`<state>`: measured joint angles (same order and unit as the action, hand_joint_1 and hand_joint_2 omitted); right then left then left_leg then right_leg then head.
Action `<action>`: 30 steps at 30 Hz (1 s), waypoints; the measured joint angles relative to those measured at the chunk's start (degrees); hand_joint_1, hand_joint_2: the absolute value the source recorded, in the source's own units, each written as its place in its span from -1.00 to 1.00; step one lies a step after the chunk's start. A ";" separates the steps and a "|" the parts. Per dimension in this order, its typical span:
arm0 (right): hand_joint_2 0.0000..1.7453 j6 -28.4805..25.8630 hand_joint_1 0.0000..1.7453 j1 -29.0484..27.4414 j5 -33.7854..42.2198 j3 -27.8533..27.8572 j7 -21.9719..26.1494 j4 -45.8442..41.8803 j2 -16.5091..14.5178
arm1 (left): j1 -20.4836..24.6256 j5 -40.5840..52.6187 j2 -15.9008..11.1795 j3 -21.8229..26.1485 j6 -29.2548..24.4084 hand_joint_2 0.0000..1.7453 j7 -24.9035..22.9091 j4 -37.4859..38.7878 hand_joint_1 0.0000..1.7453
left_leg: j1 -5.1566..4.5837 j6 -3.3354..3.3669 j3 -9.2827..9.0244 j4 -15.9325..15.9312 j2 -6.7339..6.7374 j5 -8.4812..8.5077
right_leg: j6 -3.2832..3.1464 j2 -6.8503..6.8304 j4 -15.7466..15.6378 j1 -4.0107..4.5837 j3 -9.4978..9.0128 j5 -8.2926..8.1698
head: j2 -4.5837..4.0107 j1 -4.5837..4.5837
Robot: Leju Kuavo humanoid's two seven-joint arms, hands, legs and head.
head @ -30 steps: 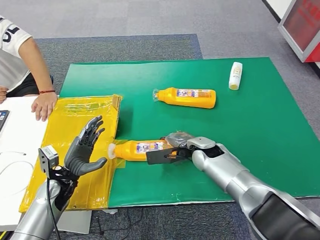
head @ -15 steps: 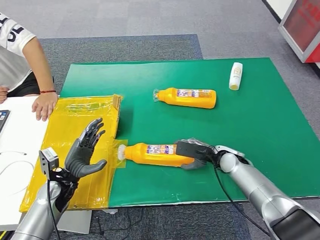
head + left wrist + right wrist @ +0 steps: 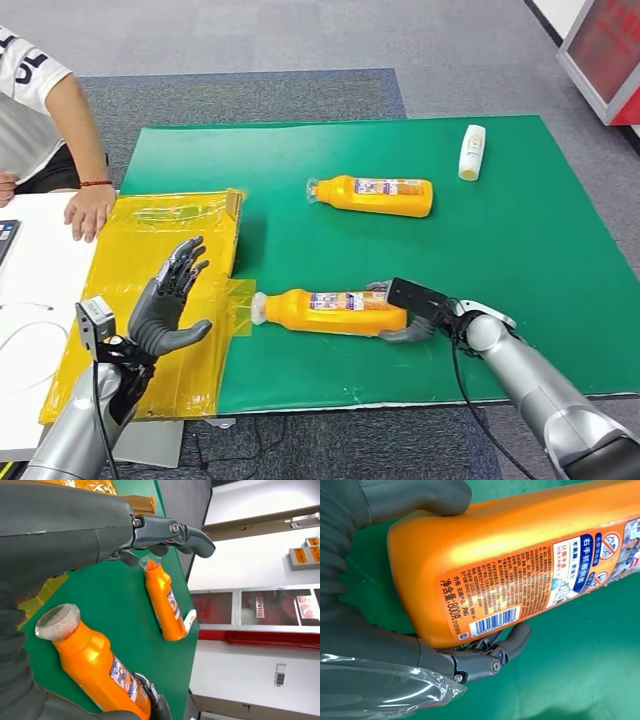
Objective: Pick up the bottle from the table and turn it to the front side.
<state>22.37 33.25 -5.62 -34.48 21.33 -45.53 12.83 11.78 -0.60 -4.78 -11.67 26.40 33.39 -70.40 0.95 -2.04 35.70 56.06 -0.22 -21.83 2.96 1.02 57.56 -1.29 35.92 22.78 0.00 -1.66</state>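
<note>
I see my right hand (image 3: 413, 312) wrapped around the base end of the near bottle (image 3: 332, 312), thumb on one side and fingers (image 3: 501, 652) curled under the other; the bottle is held on its side just above the green mat (image 3: 528, 250), cap pointing toward the yellow bag (image 3: 143, 250). From the right wrist, the label face with barcode and small print is turned toward the camera. My left hand (image 3: 167, 297) hovers over the yellow bag, fingers spread wide and holding nothing. A second orange bottle (image 3: 373, 195) lies on its side farther back on the mat, well apart from the first, and a small white bottle (image 3: 472, 151) lies near the far right corner. A person's hand (image 3: 88, 210) rests on the white table (image 3: 30, 290) beside the bag.
</note>
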 joint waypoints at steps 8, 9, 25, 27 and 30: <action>1.00 1.04 1.00 -0.86 1.64 1.56 0.78 0.00 0.02 | -0.15 -0.01 -0.01 -0.15 -0.04 1.00 0.10 0.13 -1.00 | 0.00 0.00 0.00 0.00 0.00 0.00 | 0.00 0.00 0.00 0.00 -0.01 0.00 | -0.01 0.00; 1.00 1.53 1.00 -1.05 2.32 1.80 1.11 0.00 0.02 | -0.17 -0.02 -0.01 -0.16 -0.04 1.00 0.10 0.14 -1.00 | 0.00 0.00 0.00 0.00 0.00 0.00 | 0.00 0.00 0.00 0.00 -0.01 0.00 | -0.01 0.00; 1.00 16.78 0.98 -10.79 21.86 10.96 5.63 -6.63 -0.10 | -1.02 -0.62 -0.17 -0.91 -0.02 1.00 0.27 0.18 -1.00 | 0.00 0.03 0.08 0.00 -0.02 -0.03 | 0.02 -0.02 0.01 0.00 0.03 0.02 | 0.00 0.01; 1.00 15.86 0.95 -11.18 21.59 11.62 5.00 -7.74 -0.16 | -1.20 -0.73 -0.28 -0.97 -0.12 1.00 0.27 0.17 -1.00 | 0.00 0.03 0.08 0.00 -0.03 -0.03 | 0.02 -0.02 0.01 0.00 0.02 0.02 | 0.00 0.01; 1.00 12.52 0.99 -11.48 19.34 11.92 3.83 -9.20 -0.24 | -1.51 -0.75 -0.38 -1.03 -0.46 1.00 0.26 0.17 -1.00 | 0.00 0.03 0.07 0.00 -0.02 -0.02 | 0.02 -0.02 0.01 0.00 0.02 0.01 | 0.00 0.00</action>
<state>34.89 21.77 13.72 -22.56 25.15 -54.73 12.59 10.27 -1.36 -5.16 -12.69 25.94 33.65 -70.23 0.94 -2.01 35.77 56.06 -0.24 -21.86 2.97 1.01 57.56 -1.29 35.94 22.79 0.00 -1.66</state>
